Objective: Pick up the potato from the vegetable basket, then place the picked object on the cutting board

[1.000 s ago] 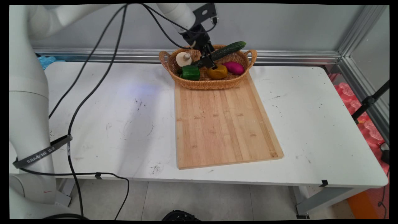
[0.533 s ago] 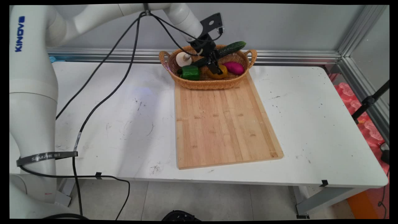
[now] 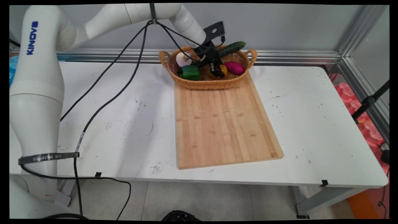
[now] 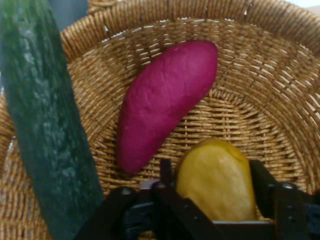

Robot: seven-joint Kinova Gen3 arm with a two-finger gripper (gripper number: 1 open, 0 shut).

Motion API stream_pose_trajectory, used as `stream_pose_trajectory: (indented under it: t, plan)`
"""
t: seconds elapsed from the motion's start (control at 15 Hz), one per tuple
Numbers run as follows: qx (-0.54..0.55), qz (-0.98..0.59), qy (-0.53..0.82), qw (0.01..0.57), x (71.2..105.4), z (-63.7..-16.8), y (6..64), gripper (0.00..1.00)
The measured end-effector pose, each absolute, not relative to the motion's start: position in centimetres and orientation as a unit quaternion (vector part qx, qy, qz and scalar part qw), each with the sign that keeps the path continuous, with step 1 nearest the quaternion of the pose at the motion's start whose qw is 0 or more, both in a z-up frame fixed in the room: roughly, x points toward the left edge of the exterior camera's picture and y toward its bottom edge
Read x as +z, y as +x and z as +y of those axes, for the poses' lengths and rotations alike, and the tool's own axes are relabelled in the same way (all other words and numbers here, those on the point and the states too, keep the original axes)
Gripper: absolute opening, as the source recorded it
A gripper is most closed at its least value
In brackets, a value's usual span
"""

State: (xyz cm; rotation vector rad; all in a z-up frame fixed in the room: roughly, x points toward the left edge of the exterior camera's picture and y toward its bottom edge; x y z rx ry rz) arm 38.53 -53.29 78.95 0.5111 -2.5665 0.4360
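Reaching down into the basket (image 3: 186, 81), the gripper (image 3: 216, 70) stood with its fingers (image 4: 262, 185) spread on either side of the yellow fruit (image 4: 216, 181), flanking it; whether they pressed it I could not tell. That fruit was smooth, rounded and mustard-yellow, lying on the woven floor directly under the hand. Both views showed the magenta sweet potato (image 4: 162, 102) just beyond it and the cucumber (image 4: 42, 120) alongside. Only the main view showed the green pepper (image 3: 190, 72), the mushroom (image 3: 182, 58), and the board (image 3: 220, 124) beneath the basket.
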Motion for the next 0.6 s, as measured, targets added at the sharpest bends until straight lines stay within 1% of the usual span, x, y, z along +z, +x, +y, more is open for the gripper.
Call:
stream_pose_trajectory:
  t: [0.4,0.6]
  plan:
    - [0.154,-0.939,0.184,0.244,78.8,-53.5,38.2,0.00]
    - [0.158,-0.938,0.182,0.248,80.2,-53.4,37.8,0.00]
